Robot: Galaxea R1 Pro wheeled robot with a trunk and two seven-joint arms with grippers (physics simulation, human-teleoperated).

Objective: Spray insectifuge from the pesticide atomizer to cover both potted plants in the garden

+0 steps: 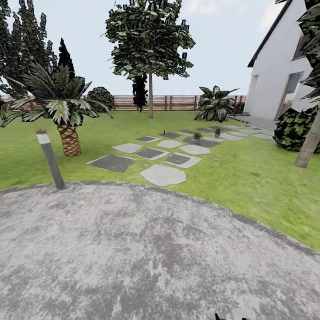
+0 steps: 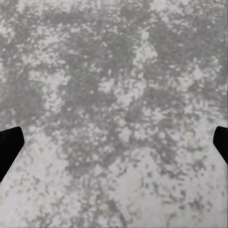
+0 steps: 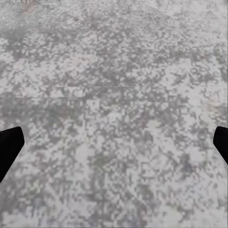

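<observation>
We stood on a grey mottled paved area (image 1: 146, 253) at the edge of the garden lawn (image 1: 249, 178), with both grippers pointed down at that paving. In the left wrist view the left gripper (image 2: 114, 142) showed its two dark fingertips at opposite edges of the picture with nothing between them, so its jaws stood wide and empty; the right gripper (image 3: 114, 142) looked the same in its own wrist view. The two potted plants (image 1: 197, 135) (image 1: 217, 131) sat well ahead among the far stepping stones (image 1: 163, 174), one just beside the other, in front of the big striped-leaf bush (image 1: 216, 105). A tiny dark upright speck (image 1: 163, 132) stood on the stones to the left of the plants; we judged it might be the pesticide atomizer, but it was too small to tell. The step in hand was the approach, we judged: to do it well we would roll along the line of stepping stones, keep clear of the grey bollard post (image 1: 50, 158) and the palm (image 1: 62, 106) on the left, and stop short of the plants so that the bottle could be confirmed and reached without knocking a pot. The arms themselves were cut off, save a dark tip at the bottom edge of the head view. The brown fence (image 1: 169, 102) closed off the far side.
</observation>
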